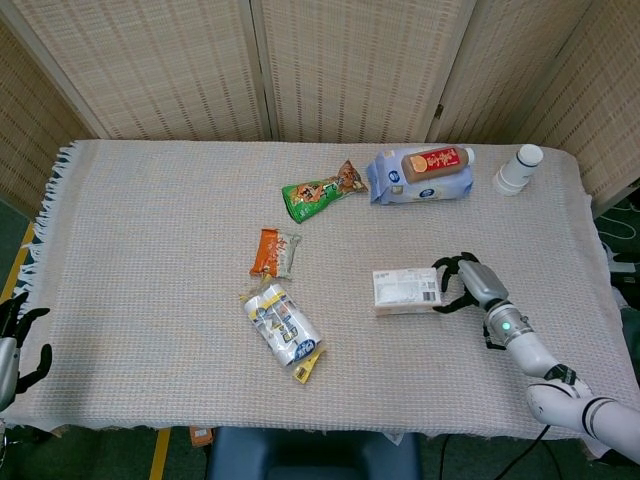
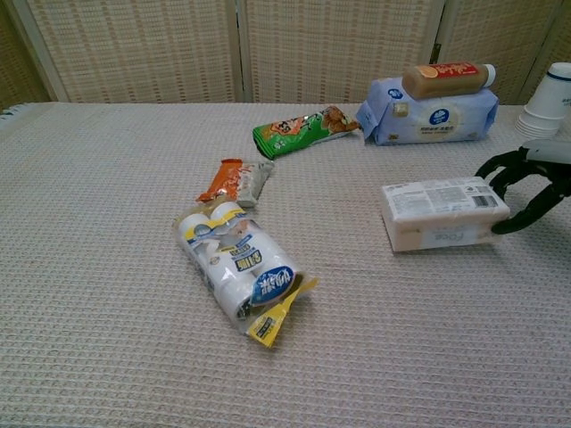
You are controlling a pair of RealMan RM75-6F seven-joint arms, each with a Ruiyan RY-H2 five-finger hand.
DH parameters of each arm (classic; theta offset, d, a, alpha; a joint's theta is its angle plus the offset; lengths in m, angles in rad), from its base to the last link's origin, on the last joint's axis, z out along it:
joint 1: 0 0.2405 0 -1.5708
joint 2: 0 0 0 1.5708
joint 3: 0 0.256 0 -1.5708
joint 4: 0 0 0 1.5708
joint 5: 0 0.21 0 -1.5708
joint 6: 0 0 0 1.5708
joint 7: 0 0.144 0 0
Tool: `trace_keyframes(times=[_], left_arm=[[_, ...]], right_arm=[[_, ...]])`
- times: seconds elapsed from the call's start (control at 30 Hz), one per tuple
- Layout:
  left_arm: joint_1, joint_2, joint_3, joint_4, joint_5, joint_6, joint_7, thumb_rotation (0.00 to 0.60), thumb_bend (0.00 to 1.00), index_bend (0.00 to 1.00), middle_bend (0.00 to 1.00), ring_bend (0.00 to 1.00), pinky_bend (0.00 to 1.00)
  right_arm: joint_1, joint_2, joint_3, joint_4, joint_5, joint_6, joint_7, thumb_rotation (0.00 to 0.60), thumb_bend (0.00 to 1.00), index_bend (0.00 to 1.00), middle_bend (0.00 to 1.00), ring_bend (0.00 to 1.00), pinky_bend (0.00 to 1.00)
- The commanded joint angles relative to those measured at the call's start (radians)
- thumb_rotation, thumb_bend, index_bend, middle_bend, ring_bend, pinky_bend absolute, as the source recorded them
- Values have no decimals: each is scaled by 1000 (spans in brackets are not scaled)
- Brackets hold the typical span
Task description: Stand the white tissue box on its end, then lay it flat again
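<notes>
At the table's right side, the right hand (image 1: 466, 283) is cupping the white tissue box (image 1: 408, 290) at its right end, fingers spread, still gripping it; the box is lying flat, apparently set down.

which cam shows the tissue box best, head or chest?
Chest view: the tissue box is larger there, showing its top label and front side, lying flat, with the right robot hand at its right end. Head view shows only its top face, smaller, from above.
</notes>
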Motion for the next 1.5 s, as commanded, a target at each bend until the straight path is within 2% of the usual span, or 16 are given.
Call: trace_keyframes(times=[0.03,0.23,0.7,1.0,1.13,1.2,1.23,1.3,1.37,1.43,1.5], left_arm=[[0,0,0,0,0,0,0,600,486,245,0,0,120],[0,1,-1,0,-3,-1,-1,600,487,245,0,0,120],[-3,1,2,-3,-2,-7,6,600,485,244,0,0,119],[-3,0,3,-4,-1,-5,7,600,486,245,0,0,119],[-2,1,2,-3,-1,-4,7,600,486,245,0,0,120],[-2,1,2,-2,-1,-3,5,600,486,245,0,0,119],[-2,1,1,-2,-3,-3,3,600,486,245,0,0,120],[-2,1,1,-1,-4,-4,2,600,485,245,0,0,120],[-2,0,1,-1,-3,-4,2,600,485,245,0,0,119],[-2,-1,2,-1,0,-3,3,600,486,245,0,0,119],[-2,-1,3,-2,1,-3,4,600,485,245,0,0,119]], right_arm=[[14,25,14,-57,81,-29,-135,600,48,532,516,365,0],[0,-16,60,-74,175,60,-270,600,48,485,445,302,0],[17,44,54,-172,361,-1,-479,600,48,274,364,293,0],[26,66,49,-217,461,30,-582,600,48,253,352,293,0],[28,115,52,-286,503,49,-620,600,48,200,332,292,0],[24,169,50,-357,531,60,-642,600,48,125,298,270,0],[19,221,50,-428,551,73,-655,600,47,62,258,240,0],[-12,307,68,-557,543,129,-632,600,47,5,194,185,0],[-95,370,106,-689,443,283,-548,600,47,0,140,131,0],[-198,367,105,-751,289,497,-496,600,47,0,124,118,0],[-261,344,79,-763,200,635,-518,600,47,0,122,117,0]])
